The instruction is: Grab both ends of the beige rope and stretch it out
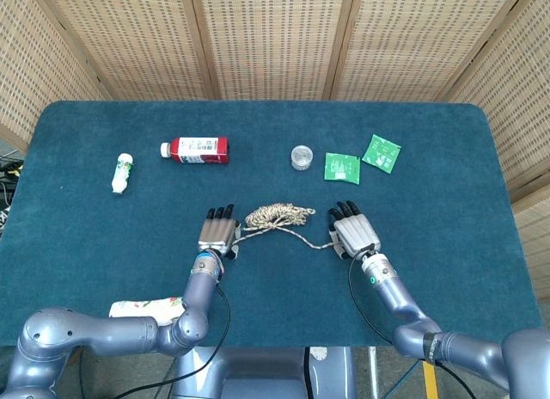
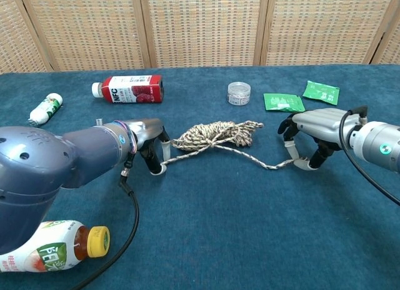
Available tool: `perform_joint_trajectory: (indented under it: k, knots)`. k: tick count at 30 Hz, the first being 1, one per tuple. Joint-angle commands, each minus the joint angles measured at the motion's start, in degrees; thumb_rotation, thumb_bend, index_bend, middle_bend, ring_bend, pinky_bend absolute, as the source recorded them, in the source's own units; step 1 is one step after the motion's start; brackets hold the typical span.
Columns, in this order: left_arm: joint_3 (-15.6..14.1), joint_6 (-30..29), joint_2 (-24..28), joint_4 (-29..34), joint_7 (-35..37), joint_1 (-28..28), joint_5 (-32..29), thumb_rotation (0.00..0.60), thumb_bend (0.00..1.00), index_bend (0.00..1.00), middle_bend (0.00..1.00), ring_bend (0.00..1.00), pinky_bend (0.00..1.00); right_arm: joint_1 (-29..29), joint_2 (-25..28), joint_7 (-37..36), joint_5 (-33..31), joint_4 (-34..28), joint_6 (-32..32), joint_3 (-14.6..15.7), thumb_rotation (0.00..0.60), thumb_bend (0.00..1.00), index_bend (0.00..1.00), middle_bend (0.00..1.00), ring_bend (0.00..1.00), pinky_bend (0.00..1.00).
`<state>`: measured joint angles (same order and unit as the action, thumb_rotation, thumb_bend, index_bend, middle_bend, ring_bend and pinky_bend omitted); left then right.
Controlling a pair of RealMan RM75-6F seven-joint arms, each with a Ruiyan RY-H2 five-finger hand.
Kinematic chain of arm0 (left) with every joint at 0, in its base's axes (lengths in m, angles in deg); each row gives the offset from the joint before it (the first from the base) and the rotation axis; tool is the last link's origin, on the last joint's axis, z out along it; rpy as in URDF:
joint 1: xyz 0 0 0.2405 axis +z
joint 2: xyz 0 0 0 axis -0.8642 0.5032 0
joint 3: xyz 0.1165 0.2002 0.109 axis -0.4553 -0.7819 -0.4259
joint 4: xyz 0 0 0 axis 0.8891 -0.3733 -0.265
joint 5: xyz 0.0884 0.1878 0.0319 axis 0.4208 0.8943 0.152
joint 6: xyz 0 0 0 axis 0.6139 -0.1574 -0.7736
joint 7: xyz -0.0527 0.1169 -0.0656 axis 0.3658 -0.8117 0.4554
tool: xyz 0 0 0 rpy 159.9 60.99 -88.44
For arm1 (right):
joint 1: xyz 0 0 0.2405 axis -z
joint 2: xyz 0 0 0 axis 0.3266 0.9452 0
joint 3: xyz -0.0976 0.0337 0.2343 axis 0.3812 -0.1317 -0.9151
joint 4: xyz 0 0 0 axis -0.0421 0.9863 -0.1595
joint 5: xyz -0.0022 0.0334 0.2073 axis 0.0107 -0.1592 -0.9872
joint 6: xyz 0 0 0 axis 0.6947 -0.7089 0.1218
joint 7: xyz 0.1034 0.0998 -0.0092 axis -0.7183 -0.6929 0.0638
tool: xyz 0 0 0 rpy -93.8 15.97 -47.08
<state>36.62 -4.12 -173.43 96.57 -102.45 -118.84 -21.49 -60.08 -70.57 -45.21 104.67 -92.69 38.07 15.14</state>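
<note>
Mid-tabletop point(image 1: 430, 270), slightly toward the near edge: one beige rope point(image 1: 277, 216), mostly bunched in a loose coil, with a strand trailing out to each side. Left strand end runs to the left hand point(image 1: 217, 233); in the chest view the fingers point(image 2: 154, 154) are curled down around it at the cloth, so it looks pinched. Right strand loops over to the right hand point(image 2: 310, 131), fingers arched down with the rope end between the tips; looks clamped on it too. Rope is not stretched, coil still slack between the hands.

Other items, counted:
- 1 red-label bottle point(image 1: 196, 150) lying on its side toward the far left.
- 1 small white bottle point(image 1: 123, 173) near the left edge, also lying down.
- 1 small clear jar point(image 1: 301, 156) toward the far edge, about centre.
- 2 green packets point(image 1: 343, 168) point(image 1: 381, 153) just right of the jar, side by side, apart.
- 1 drink bottle with yellow cap point(image 2: 47, 246) at the near left edge, on its side.
</note>
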Motion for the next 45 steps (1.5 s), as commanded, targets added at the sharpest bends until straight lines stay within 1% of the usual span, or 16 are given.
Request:
perform_joint_trajectory:
  k: [1, 5, 9, 22, 26, 34, 37, 41, 43, 45]
  knots:
    - [-0.10, -0.48, -0.19, 0.04, -0.54, -0.26, -0.26, 0.600, 0.41, 0.48, 0.00, 0.00, 0.00, 0.02, 0.01, -0.12, -0.06, 0.03, 0.00, -0.02, 0.600, 0.51, 0.70, 0.15, 0.00, 0.00]
    - [-0.09, -1.32, -0.80, -0.87, -0.92, -0.57, 0.02, 0.600, 0.41, 0.49, 0.00, 0.00, 0.00, 0.11, 0.05, -0.30, -0.03, 0.16, -0.01, 0.11, 0.600, 0.51, 0.70, 0.15, 0.00, 0.00]
    - [-0.20, -1.66, -1.14, -1.40, -0.94, -0.47, 0.31, 0.600, 0.43, 0.54, 0.00, 0.00, 0.00, 0.15, 0.07, -0.54, -0.03, 0.22, 0.02, 0.13, 0.600, 0.51, 0.70, 0.15, 0.00, 0.00]
    - [-0.57, -1.82, -2.24, -2.55, -1.72, -0.41, 0.84, 0.600, 0.43, 0.54, 0.00, 0.00, 0.00, 0.27, 0.56, -1.07, 0.22, -0.04, -0.30, 0.02, 0.600, 0.51, 0.70, 0.16, 0.00, 0.00]
    - [-0.59, -2.02, -2.47, -3.02, -2.04, -0.35, 1.08, 0.600, 0.43, 0.62, 0.00, 0.00, 0.00, 0.28, 0.66, -1.21, 0.31, -0.12, -0.32, 0.01, 0.600, 0.51, 0.70, 0.16, 0.00, 0.00]
    - [-0.82, -3.04, -1.64, -3.09, -3.09, -0.03, 2.31, 0.600, 0.44, 0.67, 0.00, 0.00, 0.00, 0.17, 0.83, -1.41, 0.46, 0.04, -0.51, -0.21, 0.600, 0.51, 0.71, 0.16, 0.00, 0.00]
    - [-0.75, -3.31, -0.08, -2.20, -3.95, 0.20, 2.32, 0.600, 0.44, 0.69, 0.00, 0.00, 0.00, 0.14, 1.00, -1.63, 0.88, 0.35, -0.81, -0.32, 0.600, 0.51, 0.72, 0.17, 0.00, 0.00]
    - [-0.75, -4.17, 3.34, -0.33, -4.17, 1.01, 3.77, 0.600, 0.44, 0.69, 0.00, 0.00, 0.00, 0.30, 1.38, -2.96, 2.01, 1.30, -1.86, -0.73, 0.600, 0.51, 0.73, 0.18, 0.00, 0.00]
    - [-0.84, -4.17, 5.63, 0.99, -4.15, 1.60, 4.47, 0.600, 0.44, 0.69, 0.00, 0.00, 0.00, 0.40, 1.90, -3.39, 2.49, 1.61, -2.25, -0.85, 0.600, 0.51, 0.73, 0.19, 0.00, 0.00]
    - [-1.29, -4.87, 10.16, 2.68, -4.36, 2.77, 6.06, 0.600, 0.44, 0.70, 0.00, 0.00, 0.00, 0.67, 3.46, -3.22, 2.68, 2.04, -3.08, -1.22, 0.600, 0.51, 0.73, 0.19, 0.00, 0.00]
